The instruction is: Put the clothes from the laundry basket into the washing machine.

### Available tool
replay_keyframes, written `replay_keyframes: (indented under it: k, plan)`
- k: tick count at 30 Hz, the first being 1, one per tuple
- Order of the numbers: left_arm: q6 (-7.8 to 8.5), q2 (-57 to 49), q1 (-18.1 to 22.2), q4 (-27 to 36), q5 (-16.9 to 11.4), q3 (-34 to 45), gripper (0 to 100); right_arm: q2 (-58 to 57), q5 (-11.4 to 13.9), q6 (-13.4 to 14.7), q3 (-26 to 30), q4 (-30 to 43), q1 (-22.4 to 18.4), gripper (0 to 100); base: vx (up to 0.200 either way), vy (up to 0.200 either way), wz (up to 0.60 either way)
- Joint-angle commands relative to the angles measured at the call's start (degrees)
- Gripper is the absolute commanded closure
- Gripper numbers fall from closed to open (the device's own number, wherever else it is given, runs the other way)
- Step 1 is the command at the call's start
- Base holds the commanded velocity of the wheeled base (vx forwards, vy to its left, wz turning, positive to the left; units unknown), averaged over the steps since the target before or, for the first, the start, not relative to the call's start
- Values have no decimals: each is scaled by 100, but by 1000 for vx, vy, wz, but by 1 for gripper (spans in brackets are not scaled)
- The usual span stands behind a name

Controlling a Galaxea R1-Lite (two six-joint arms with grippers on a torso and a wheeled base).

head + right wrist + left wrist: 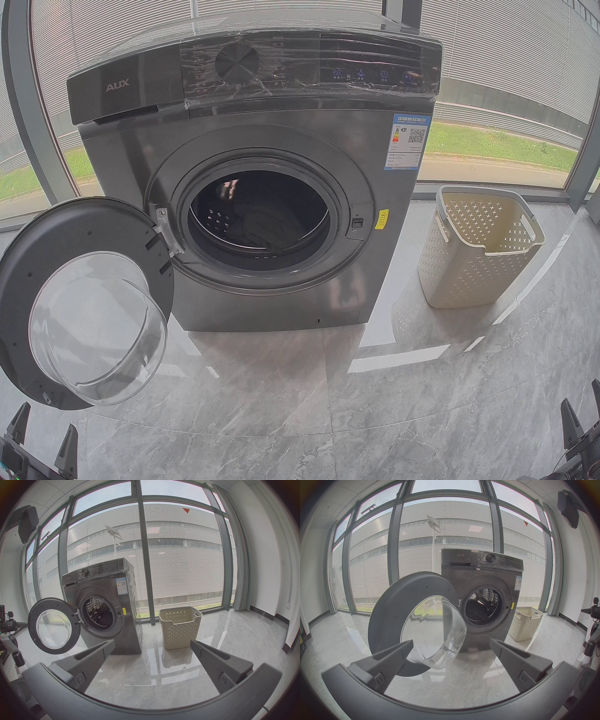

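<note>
While the left pincer (451,642) and right pincer (152,642) are hanging open, the door (75,228) is jutting out. Any reach is risking clipping it.

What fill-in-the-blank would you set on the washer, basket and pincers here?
The washing machine has its door swung ____.
The basket stands on the floor to the robot's ____ of the washing machine.
The left pincer and right pincer each hold ____.
Missing words: open; right; nothing.

Left gripper (450,642) and right gripper (151,642) alike: dark grey wedge fingers (381,664), ribbed tips, one round screw near each base, curved grey crossbar.
</note>
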Motion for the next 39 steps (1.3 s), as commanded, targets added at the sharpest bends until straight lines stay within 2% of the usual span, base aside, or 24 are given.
replay_keyframes:
  k: [1,7,11,13,19,31,39]
  plan:
    - [12,-77,9,-4,-3,101,0,-79,1,2,40,-11,0,0,0,0,0]
    - [143,-77,-9,-4,-135,101,0,-79,-7,2,40,-11,0,0,0,0,0]
    - [73,-77,0,5,-143,101,0,-79,1,2,40,-11,0,0,-50,0,0]
    - [108,-77,0,5,-126,101,0,-79,1,2,40,-11,0,0,-200,0,0]
    - [82,-77,0,5,-126,101,0,-79,-7,2,40,-11,0,0,-200,0,0]
    - [99,-77,0,5,-126,101,0,-79,-7,-24,40,-2,0,0,0,0,0]
    - [73,-77,0,5,-99,101,0,-79,116,-77,22,59,9,0,0,0,0]
